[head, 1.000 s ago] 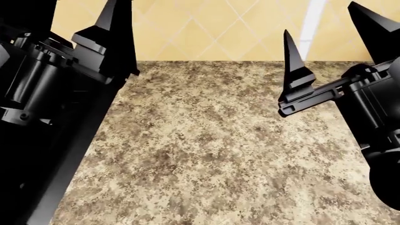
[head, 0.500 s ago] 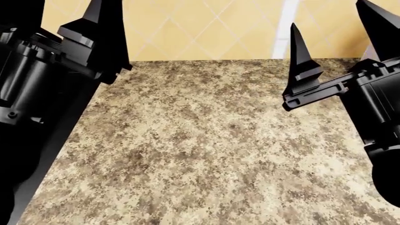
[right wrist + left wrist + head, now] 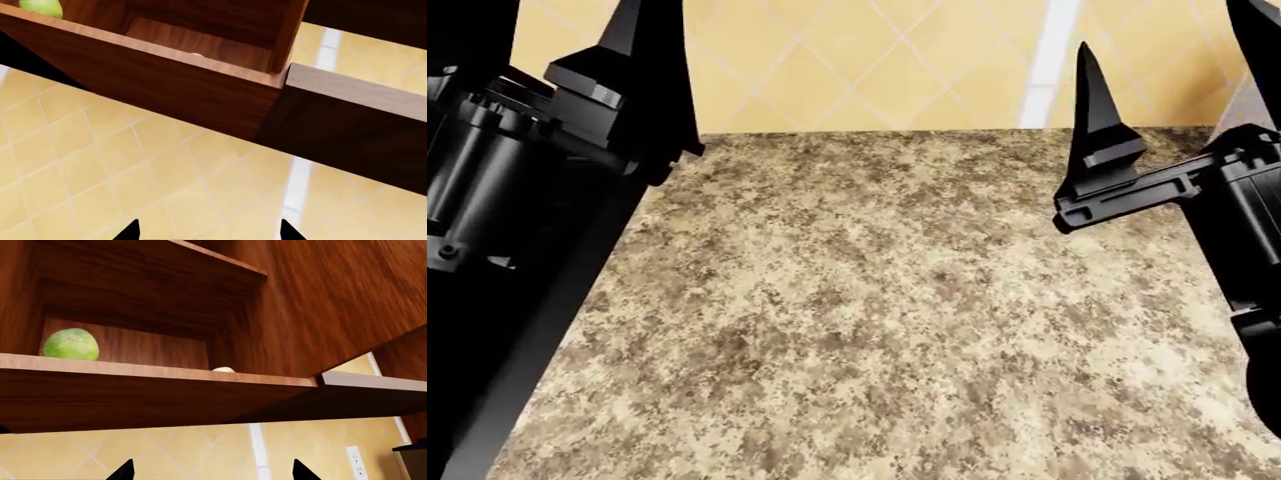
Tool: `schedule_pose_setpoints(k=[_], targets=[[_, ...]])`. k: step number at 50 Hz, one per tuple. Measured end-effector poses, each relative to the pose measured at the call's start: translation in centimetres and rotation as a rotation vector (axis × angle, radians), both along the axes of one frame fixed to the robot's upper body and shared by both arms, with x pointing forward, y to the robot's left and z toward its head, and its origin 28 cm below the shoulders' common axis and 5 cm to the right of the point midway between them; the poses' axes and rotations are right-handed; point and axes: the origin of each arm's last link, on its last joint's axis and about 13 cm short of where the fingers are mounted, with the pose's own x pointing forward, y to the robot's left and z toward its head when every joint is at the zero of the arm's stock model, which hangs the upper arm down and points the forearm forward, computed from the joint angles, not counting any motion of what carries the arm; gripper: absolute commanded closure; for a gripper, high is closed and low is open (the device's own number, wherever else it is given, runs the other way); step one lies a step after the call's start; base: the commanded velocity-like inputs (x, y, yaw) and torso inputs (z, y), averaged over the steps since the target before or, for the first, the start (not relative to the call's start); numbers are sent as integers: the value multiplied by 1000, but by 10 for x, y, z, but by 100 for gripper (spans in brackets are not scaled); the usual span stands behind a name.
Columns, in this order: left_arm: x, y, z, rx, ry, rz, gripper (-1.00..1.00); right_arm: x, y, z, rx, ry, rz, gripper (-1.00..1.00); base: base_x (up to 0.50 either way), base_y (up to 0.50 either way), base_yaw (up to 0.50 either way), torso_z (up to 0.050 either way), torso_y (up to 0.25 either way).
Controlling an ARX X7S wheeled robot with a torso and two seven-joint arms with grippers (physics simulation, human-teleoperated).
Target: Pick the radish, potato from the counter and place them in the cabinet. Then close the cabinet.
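Observation:
The cabinet (image 3: 153, 375) stands open above the tiled wall. The green radish (image 3: 71, 344) sits on its shelf at one end, and the pale potato (image 3: 223, 369) just peeks over the shelf edge further along. Both also show in the right wrist view, the radish (image 3: 41, 7) and a sliver of potato (image 3: 195, 54). My left gripper (image 3: 212, 472) and right gripper (image 3: 208, 232) are open and empty, pointing up at the wall below the cabinet. In the head view the left gripper (image 3: 554, 40) and right gripper (image 3: 1174, 70) are raised over the bare counter (image 3: 868, 300).
The open cabinet door (image 3: 320, 305) juts out beside the opening. An open shelf adjoins it. A wall outlet (image 3: 355, 462) sits on the yellow tiles. A black surface (image 3: 507, 380) borders the counter's left edge.
In the head view my right gripper has shifted right and slightly up. The left gripper has shifted slightly left. Both stay open.

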Motion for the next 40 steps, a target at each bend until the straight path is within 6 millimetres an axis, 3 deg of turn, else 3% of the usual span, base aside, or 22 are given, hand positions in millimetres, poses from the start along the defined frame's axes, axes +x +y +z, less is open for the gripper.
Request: schedule_pose_setpoints(k=[22,40], targets=[[-2,4,-5,-7,46,76,-100,-32,-33,0,61,-21,-173,-100,0,0,0,0,0],[-6,7,-3,-50,74,115,-100,-61,-57,20,179,-151,-390,-100,0,0,0,0,0]])
